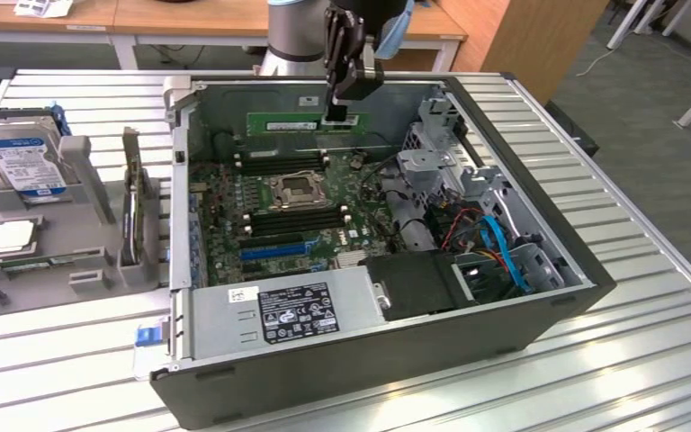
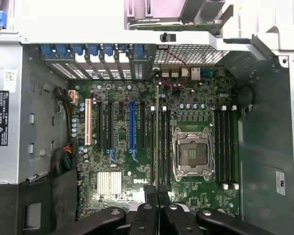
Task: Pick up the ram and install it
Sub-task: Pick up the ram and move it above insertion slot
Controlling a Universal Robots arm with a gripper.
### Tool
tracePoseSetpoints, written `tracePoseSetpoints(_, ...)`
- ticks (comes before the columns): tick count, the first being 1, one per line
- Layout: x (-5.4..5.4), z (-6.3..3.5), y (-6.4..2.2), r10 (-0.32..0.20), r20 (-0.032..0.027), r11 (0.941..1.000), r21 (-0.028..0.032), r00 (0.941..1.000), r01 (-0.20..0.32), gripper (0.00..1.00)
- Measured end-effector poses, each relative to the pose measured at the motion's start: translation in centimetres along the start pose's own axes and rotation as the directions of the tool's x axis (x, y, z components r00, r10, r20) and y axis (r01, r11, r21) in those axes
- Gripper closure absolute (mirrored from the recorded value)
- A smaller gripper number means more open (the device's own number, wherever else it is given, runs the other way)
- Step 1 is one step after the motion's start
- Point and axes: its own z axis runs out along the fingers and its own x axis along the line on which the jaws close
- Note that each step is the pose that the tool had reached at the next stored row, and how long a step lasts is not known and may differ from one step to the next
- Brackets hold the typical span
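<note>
one long narrow green ram (image 1: 291, 121), level, pinched from above by claw (image 1: 337, 115)

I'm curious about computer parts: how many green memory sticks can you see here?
2: the ram, gripped by the fingers over the motherboard inside the computer case, and another in the grey holder at the exterior view's left.

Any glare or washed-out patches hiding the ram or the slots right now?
Exterior view: strong glare on the slatted table, none on the ram held by the gripper; the inside of the case is evenly lit. Wrist view: the case's rim is washed out to white, but the motherboard and its slots show without glare.
</note>
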Motion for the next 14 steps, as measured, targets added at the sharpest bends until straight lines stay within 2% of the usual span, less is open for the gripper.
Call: tracePoseSetpoints(14,-1.2,0.13,0.03,0.025,0.0019,0.9997,0.0007,0.9997,-0.025,0.88)
